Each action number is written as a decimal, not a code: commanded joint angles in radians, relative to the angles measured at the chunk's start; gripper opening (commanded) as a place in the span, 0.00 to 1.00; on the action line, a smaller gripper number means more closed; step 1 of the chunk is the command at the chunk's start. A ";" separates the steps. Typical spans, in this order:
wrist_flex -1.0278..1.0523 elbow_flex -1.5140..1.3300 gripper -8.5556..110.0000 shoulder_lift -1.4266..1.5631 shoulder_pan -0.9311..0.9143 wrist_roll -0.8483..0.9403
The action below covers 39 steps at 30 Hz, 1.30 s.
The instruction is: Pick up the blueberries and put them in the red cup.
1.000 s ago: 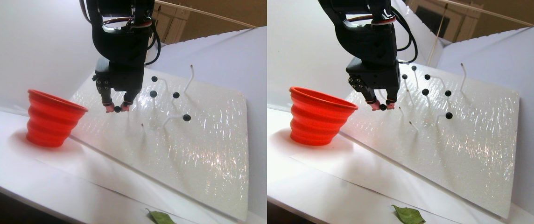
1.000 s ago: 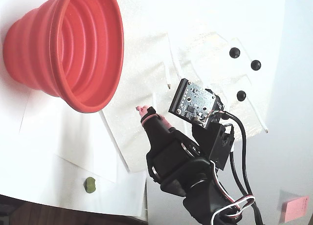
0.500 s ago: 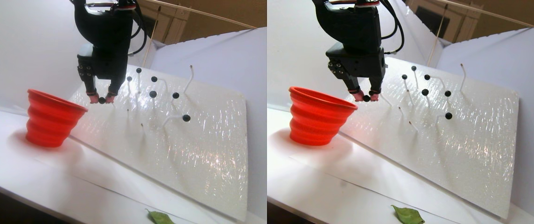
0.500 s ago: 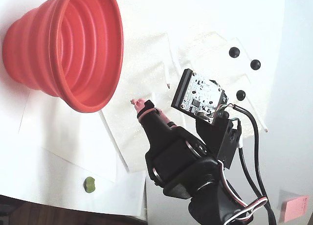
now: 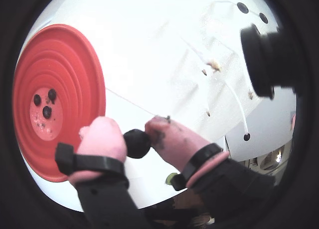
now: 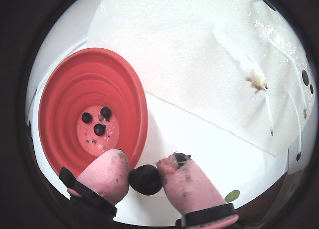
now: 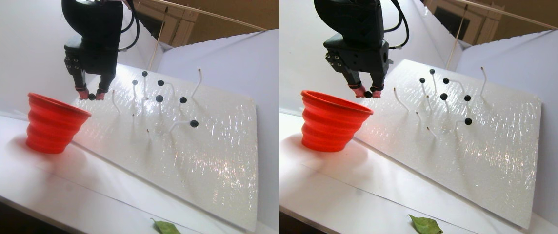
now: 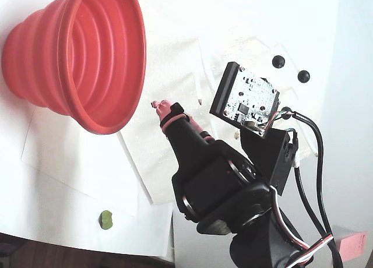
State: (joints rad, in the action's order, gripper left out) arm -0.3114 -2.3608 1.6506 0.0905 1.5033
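Observation:
My gripper [image 5: 137, 143] is shut on one black-blue blueberry [image 6: 145, 179], pinched between its pink fingertips. In the stereo pair view the gripper [image 7: 91, 96] hangs just above and to the right of the red cup [image 7: 54, 124], outside the rim. The cup [image 6: 89, 114] is a ridged red-orange cone standing upright, with three blueberries [image 6: 99, 129] on its bottom. Several more blueberries [image 7: 183, 100] sit on thin white stems on the tilted white board [image 7: 210, 156]. The fixed view shows the cup [image 8: 87, 52] left of the gripper's pink tip [image 8: 158, 106], and two blueberries [image 8: 279, 61] beyond the arm.
Bare white stems [image 7: 198, 83] stick up from the board to the right of the gripper. A green leaf [image 7: 168, 226] lies at the table's front edge. A pink sticky note [image 8: 354, 244] lies near the arm's base.
The gripper, still holding the berry, has risen and moved left, off the board's stems and up to the cup's rim.

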 commanded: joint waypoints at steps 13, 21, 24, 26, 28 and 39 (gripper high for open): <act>0.006 0.086 0.17 0.074 0.086 -0.084; -0.051 0.138 0.17 0.005 0.123 -0.117; -0.052 0.158 0.17 -0.012 0.130 -0.124; -0.058 0.170 0.17 -0.028 0.135 -0.126; -0.066 0.179 0.17 -0.041 0.138 -0.129; -0.072 0.137 0.21 -0.008 0.109 -0.107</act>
State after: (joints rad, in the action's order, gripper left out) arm -0.3605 -2.2565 1.5723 0.2347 1.3806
